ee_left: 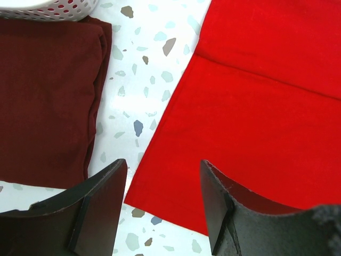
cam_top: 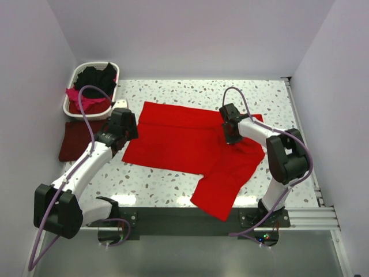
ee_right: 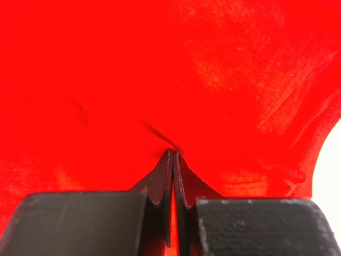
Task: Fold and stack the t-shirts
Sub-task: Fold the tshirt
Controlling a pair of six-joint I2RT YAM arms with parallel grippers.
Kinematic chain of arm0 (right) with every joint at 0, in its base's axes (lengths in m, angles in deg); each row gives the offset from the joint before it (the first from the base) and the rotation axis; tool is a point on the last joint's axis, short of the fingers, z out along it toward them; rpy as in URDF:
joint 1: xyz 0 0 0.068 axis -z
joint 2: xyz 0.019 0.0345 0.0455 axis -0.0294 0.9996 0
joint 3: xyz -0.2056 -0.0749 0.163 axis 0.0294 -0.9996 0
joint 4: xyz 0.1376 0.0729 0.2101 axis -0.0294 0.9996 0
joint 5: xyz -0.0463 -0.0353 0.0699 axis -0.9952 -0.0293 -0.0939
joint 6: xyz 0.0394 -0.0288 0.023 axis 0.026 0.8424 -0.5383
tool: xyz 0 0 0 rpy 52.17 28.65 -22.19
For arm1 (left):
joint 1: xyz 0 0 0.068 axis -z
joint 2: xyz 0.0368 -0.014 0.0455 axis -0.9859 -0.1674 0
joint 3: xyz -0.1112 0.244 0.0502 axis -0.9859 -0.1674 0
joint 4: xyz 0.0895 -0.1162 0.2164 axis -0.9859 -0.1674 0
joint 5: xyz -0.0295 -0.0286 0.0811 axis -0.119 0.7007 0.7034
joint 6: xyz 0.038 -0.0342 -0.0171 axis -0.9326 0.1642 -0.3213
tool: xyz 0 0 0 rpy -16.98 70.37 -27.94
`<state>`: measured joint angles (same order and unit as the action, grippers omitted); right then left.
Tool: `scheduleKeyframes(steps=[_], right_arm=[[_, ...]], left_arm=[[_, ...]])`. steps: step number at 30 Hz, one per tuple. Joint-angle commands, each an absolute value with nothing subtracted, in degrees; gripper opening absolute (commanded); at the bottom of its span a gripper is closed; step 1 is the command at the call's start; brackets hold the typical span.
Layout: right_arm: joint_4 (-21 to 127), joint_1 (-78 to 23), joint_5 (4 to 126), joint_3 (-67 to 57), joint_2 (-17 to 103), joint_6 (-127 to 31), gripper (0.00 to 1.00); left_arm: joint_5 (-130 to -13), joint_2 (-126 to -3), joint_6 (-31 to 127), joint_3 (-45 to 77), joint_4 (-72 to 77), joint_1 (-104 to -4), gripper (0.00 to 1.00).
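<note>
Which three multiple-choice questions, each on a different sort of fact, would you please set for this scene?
1. Where is the maroon t-shirt? A on the table beside the basket; B inside the basket; C on top of the red t-shirt.
2. How many t-shirts lie outside the basket? A one; B two; C four.
3. The left gripper is: A shut on the red t-shirt; B shut on the maroon t-shirt; C open.

Answers: 1 A, it lies folded next to the basket; 2 B, only the red and maroon ones are on the table; 3 C, its fingers stand apart, gripping nothing.
</note>
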<state>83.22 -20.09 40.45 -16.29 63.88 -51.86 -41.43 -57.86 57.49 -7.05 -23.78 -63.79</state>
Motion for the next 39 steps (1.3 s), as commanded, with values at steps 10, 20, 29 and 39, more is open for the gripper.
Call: scheduleKeyframes(steps=[10, 20, 29, 39], right_arm=[[89.1, -20.0, 48.6, -10.9, 58.6, -51.7, 0.00], [92.4, -19.4, 52.3, -8.2, 61.9, -52.1, 0.01], [90.4, -19.8, 51.2, -11.0, 56.5, -52.9, 0.40], [87.6, -27.8, 50.3, -14.6, 54.8, -49.6, 0.40]], left_arm=[[-40.8, -57.8, 56.6, -7.2, -21.9, -63.9, 0.62], [-41.3, -57.9, 56.4, -7.2, -21.9, -63.9, 0.63], [-41.6, -58.4, 56.3, -7.2, -21.9, -63.9, 0.63], [-42.0, -59.3, 56.4, -7.1, -22.1, -64.0, 0.63]])
